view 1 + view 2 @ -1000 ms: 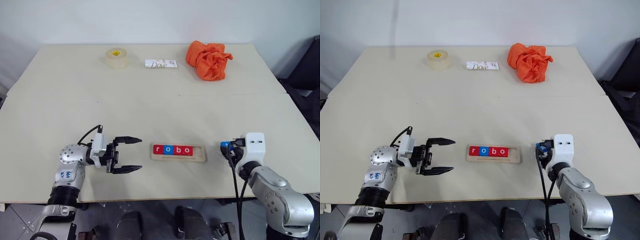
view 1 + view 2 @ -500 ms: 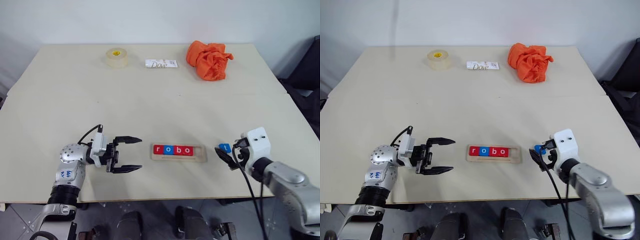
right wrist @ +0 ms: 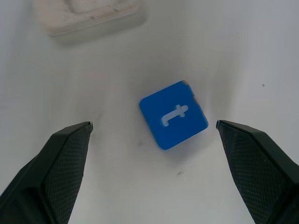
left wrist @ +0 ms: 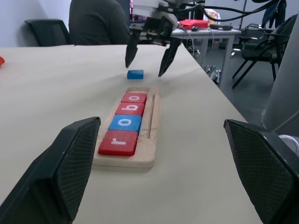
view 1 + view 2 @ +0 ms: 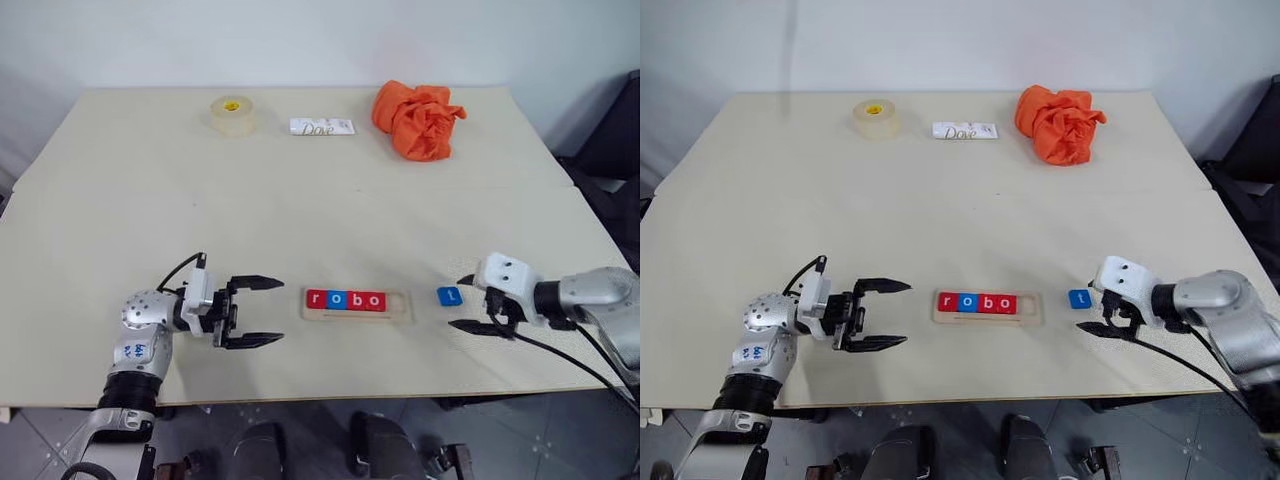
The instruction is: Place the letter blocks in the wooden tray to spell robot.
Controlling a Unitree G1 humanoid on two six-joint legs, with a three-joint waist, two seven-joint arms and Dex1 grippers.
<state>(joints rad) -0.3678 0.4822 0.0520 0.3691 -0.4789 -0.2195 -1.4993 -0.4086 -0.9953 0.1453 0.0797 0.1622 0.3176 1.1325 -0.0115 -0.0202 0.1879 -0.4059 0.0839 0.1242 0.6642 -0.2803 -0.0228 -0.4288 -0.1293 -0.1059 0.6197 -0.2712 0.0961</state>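
A pale wooden tray [image 5: 357, 305] lies near the front edge of a cream-coloured table [image 5: 300, 200], holding four letter blocks [image 5: 345, 299] in a row that read r, o, b, o: red, blue, red, red. They fill the tray from its left end, and the slot at its right end is bare. The fifth block, a blue "t" tile [image 5: 449, 296], lies flat on the tabletop just to the right of the tray, apart from it.

The right gripper [image 5: 466, 303] hovers just right of the tray, beside that tile, with its two black fingers spread wide on either side of it and gripping nothing; the wrist view shows the tile [image 3: 173, 114] lying free between the finger pads. The left gripper [image 5: 266, 310] is to the left of the tray, pointing toward it, its fingers likewise wide apart and empty.

Well beyond the tray, along the table's far edge, sit a roll of clear tape [image 5: 232, 115], a white Dove bar [image 5: 322, 127] and a crumpled orange cloth [image 5: 415, 118]. A plain white wall rises behind the table. Past the tray's right end, the left wrist view takes in black office chairs [image 4: 261, 44], a cluttered desk [image 4: 205, 29] and a person's dark-clothed back [image 4: 98, 22].
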